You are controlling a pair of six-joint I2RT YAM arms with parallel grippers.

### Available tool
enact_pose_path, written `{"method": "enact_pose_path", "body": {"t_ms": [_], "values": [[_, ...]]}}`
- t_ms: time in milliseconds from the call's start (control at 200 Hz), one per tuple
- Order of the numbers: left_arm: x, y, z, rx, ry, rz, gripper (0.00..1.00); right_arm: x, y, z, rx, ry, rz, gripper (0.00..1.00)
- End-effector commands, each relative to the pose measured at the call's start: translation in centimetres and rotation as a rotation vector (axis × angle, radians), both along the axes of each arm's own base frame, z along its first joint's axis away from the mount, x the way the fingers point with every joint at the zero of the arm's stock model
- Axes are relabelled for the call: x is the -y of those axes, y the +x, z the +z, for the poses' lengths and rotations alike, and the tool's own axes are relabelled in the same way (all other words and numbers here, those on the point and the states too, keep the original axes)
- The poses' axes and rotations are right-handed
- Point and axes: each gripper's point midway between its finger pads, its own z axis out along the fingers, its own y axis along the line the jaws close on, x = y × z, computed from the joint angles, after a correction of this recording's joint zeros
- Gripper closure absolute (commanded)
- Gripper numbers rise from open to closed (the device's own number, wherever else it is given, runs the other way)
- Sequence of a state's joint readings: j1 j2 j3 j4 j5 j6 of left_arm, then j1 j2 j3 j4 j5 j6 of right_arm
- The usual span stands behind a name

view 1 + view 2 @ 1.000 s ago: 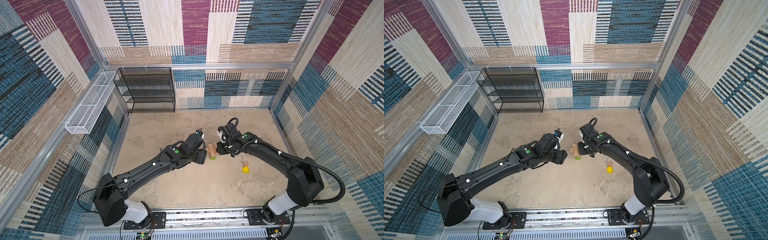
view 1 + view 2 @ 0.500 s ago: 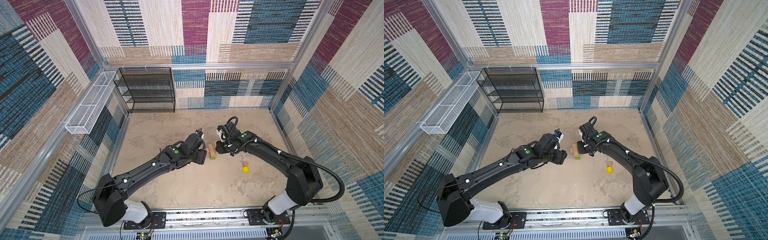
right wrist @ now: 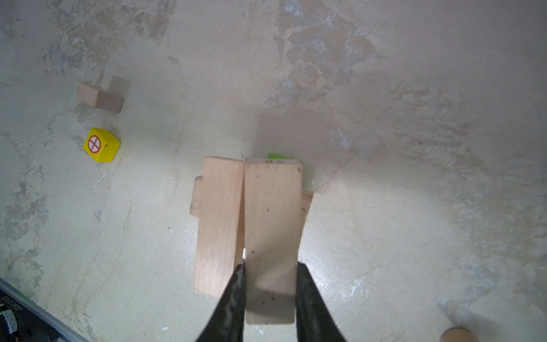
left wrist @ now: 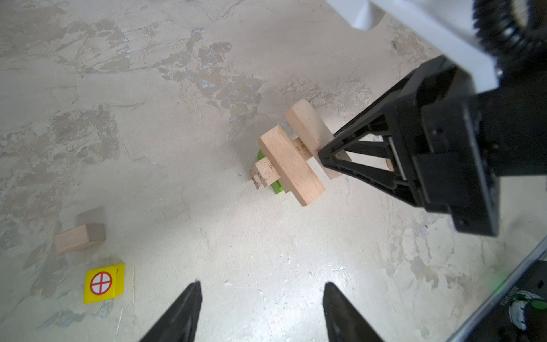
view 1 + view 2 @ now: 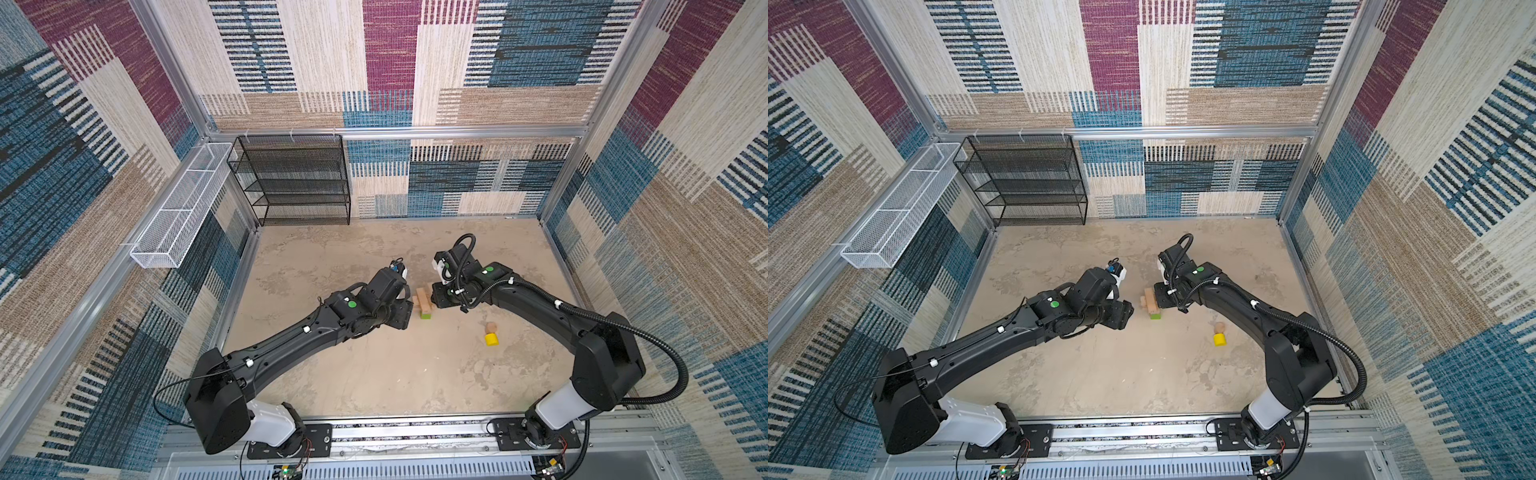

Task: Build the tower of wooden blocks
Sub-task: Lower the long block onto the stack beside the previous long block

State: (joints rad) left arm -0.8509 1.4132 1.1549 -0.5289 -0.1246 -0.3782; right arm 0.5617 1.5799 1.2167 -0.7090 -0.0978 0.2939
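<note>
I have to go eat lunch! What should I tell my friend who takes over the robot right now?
Left claw: open and empty, facing the tower.
Right claw: shut on a tan brick, holding it at the tower's top, right beside a second tan brick. I cannot tell if it rests there yet.
Tower: green block at the bottom, tan bricks laid crosswise above.
Loose: yellow cube with a red mark and a small tan block, side by side, away from the tower.
Done: several layers stacked.
Left: probably let the held brick go gently, then add the loose pieces.
</note>
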Motion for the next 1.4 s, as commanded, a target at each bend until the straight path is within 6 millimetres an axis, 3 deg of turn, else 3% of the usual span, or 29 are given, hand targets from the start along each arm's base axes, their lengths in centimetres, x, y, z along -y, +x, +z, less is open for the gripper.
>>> {"method": "enact_pose_path", "body": {"t_ms": [0, 1392], "values": [[0.07, 0.08, 0.23, 0.014, 0.000, -0.013, 0.31, -0.15, 0.00, 0.10, -0.003, 0.008, 0.001, 0.75], [-0.71, -0.45, 0.42, 0.017, 0.005, -0.022, 0.31, -0.19, -0.20, -0.21, -0.035, 0.011, -0.021, 0.71]]}}
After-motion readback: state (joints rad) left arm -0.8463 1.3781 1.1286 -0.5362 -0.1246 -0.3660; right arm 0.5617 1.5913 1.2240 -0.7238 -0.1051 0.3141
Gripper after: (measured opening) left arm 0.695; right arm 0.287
